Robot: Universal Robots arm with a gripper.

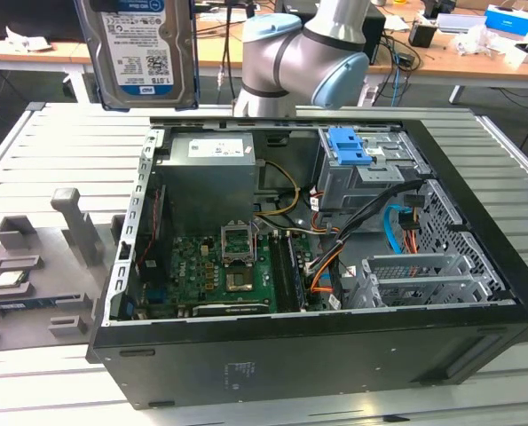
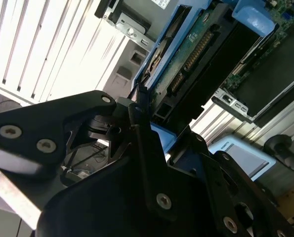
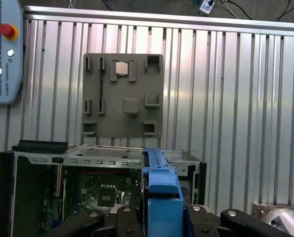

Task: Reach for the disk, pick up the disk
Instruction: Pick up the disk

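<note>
The disk (image 1: 139,53), silver with a white and blue label and blue side rails, hangs upright in the air above the table at the exterior view's far left. It is clear of the open computer case (image 1: 334,346). In the second wrist view my gripper (image 2: 147,123) is shut on the disk (image 2: 196,54), whose green circuit-board side and blue rail run away from the black fingers (image 2: 142,148). In the first wrist view the disk's blue rail (image 3: 159,192) stands edge-on between the gripper's (image 3: 159,219) black fingers.
The open case lies on a slatted metal table (image 1: 68,151), with a motherboard (image 1: 219,266) and a metal drive cage topped by a blue latch (image 1: 350,146). A grey slotted stand (image 1: 42,266) sits at the exterior view's left. A teach pendant (image 3: 3,54) lies on the table.
</note>
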